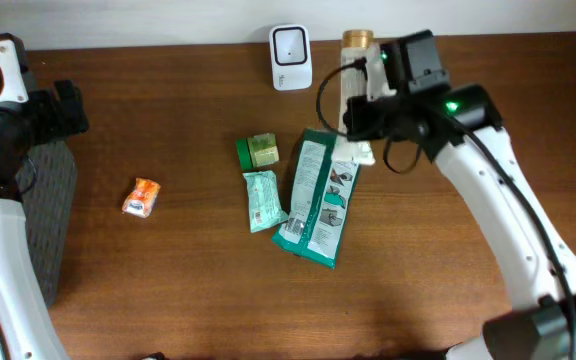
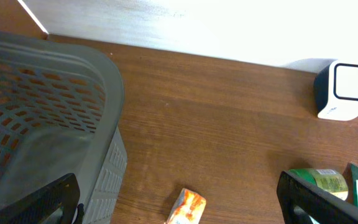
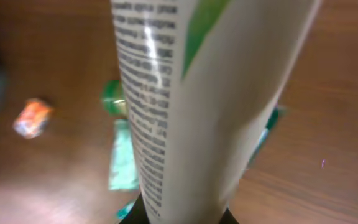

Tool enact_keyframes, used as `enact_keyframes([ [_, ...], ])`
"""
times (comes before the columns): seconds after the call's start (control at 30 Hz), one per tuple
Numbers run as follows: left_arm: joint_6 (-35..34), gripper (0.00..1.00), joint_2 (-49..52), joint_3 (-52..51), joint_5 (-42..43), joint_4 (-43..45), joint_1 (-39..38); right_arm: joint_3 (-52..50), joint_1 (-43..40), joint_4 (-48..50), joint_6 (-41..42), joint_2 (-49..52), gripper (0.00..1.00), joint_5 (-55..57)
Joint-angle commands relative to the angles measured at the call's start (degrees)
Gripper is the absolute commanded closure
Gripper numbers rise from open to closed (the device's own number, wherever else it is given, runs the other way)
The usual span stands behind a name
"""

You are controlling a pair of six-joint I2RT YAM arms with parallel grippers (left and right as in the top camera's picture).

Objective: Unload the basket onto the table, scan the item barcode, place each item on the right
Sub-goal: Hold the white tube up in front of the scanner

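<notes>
Right tool (image 1: 360,118) clamped on white tube (image 1: 352,75) near scanner (image 1: 291,45), green packets (image 1: 313,200) close by, left tool (image 2: 178,180) wide open beside basket (image 2: 55,93)

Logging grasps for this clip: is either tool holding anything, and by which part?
The right tool is shut on the white tube, gripping its body away from the gold cap. The left tool is open and empty.

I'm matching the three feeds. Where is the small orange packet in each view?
Overhead: the orange packet lies left of centre on the wood.
Left wrist: orange packet at the bottom edge, mid-frame.
Right wrist: orange packet at the left, blurred.
Shared landmark: the round green tin, to its right in all three.
</notes>
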Motion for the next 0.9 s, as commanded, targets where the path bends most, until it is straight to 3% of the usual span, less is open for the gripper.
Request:
enact_keyframes([
  [0.0, 0.7, 0.01, -0.2, 0.3, 0.4, 0.1, 0.2, 13.6, 2.1, -1.9, -5.2, 8.6, 0.96, 12.7],
  [0.1, 0.7, 0.01, -0.2, 0.3, 0.4, 0.1, 0.1, 27.5, 5.5, -1.7, -12.3, 20.9, 0.96, 25.3],
  [0.2, 0.7, 0.01, -0.2, 0.3, 0.4, 0.1, 0.1, 27.6, 9.3, 11.8, -25.6, 28.3, 0.96, 39.5],
  [0.33, 0.7, 0.01, -0.2, 0.3, 0.4, 0.1, 0.2, 27.6, 10.4, 25.6, -40.2, 36.8, 0.96, 46.2],
  [0.47, 0.7, 0.01, -0.2, 0.3, 0.4, 0.1, 0.1, 27.6, 10.0, 34.3, -43.3, 43.7, 0.96, 55.2],
  [0.87, 0.7, 0.01, -0.2, 0.3, 0.4, 0.1, 0.1, 27.6, 10.7, 35.2, -43.1, 45.9, 0.96, 59.1],
])
